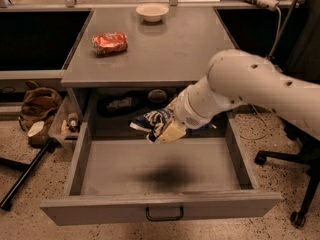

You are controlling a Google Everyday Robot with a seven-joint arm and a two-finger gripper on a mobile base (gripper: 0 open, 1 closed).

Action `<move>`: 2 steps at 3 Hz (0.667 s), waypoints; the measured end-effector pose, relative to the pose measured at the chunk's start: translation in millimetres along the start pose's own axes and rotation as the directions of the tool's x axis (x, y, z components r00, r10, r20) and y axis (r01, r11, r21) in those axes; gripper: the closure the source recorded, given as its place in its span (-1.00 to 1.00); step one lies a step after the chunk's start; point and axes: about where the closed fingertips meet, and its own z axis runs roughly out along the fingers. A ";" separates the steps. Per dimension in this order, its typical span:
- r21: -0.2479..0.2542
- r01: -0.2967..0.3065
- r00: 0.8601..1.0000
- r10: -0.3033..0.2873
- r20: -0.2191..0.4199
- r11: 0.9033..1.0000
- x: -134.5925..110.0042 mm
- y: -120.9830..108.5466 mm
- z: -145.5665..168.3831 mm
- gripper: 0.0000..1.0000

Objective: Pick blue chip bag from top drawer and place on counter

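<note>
Hanging over the open top drawer (160,206), my gripper (167,130) is clamped on the blue chip bag (151,120), which is up off the drawer floor, just under the front edge of the counter (170,49), with room to both side walls. The bag is crumpled, dark blue with white print, and its shadow lies on the drawer floor below. On the counter an orange-red snack bag (110,42) lies at the left and a bowl (152,11) at the back; the middle and right are bare.

Gripper (162,132) with bag (150,120) above drawer (210,166)
</note>
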 end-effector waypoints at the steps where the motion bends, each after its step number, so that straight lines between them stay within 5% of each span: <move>1: 0.075 0.129 0.992 -0.128 -0.020 0.989 -68.5 -9.2 -54.5 1.00; 2: 0.075 0.129 0.992 -0.127 -0.020 0.989 -68.4 -9.2 -54.4 1.00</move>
